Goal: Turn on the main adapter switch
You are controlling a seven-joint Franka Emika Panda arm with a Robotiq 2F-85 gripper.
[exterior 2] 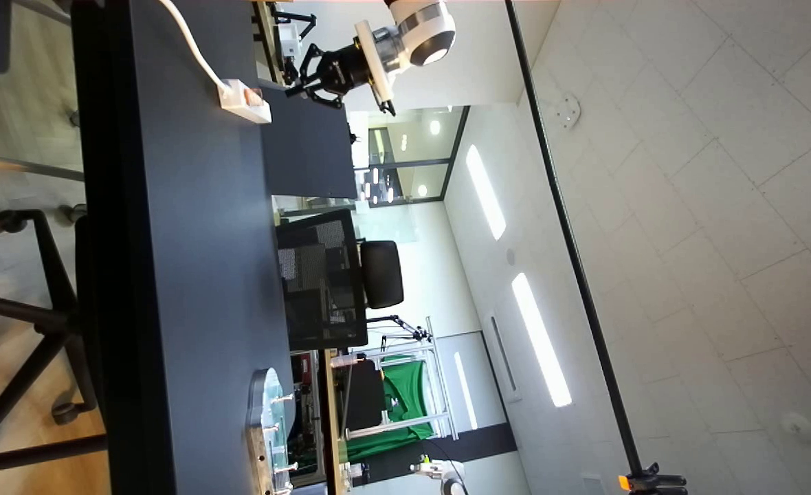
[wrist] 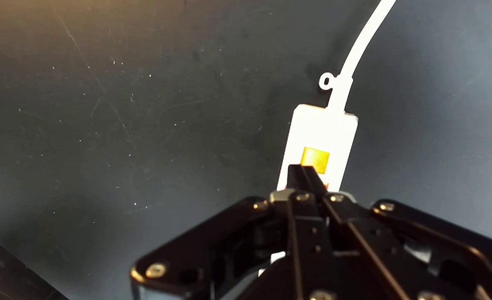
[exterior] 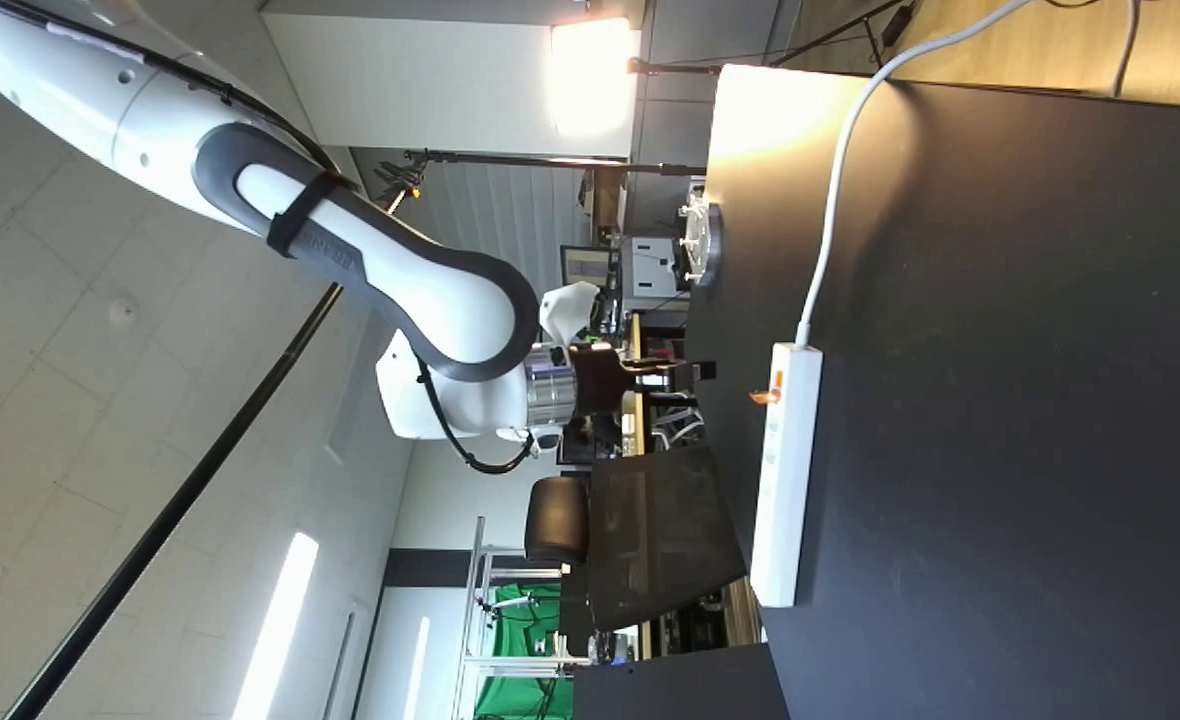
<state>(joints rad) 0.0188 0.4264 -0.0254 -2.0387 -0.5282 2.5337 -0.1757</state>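
The main adapter [exterior: 788,475], a long, narrow white power strip, lies on the dark desk [exterior: 1010,430] close to the far edge in both exterior views. In an exterior view its length runs roughly along that edge, with one end towards a far corner of the desk, and from that end the white cable [exterior: 834,190] curves away past the side edge, beyond which a wood-coloured surface [exterior: 1060,45] shows. An orange piece [exterior: 764,397] juts up from the strip near the cable end. The claw [wrist: 307,177] points down above the desk at the end of the white arm [exterior: 435,300], its fingers pressed together. In both exterior views its tips stand clear of the adapter; in the wrist view they overlap the lower border of a yellow square [wrist: 316,158] on the strip's top, and the claw hides much of the strip. Whether the tips hang straight over that square cannot be told. Beside the cable's collar there sits a small white ring [wrist: 321,81]. A pegged, clear-topped piece [exterior 2: 275,412] stands on the desk by the far edge, well apart from the adapter, and beyond that edge is a mesh chair [exterior 2: 323,282]
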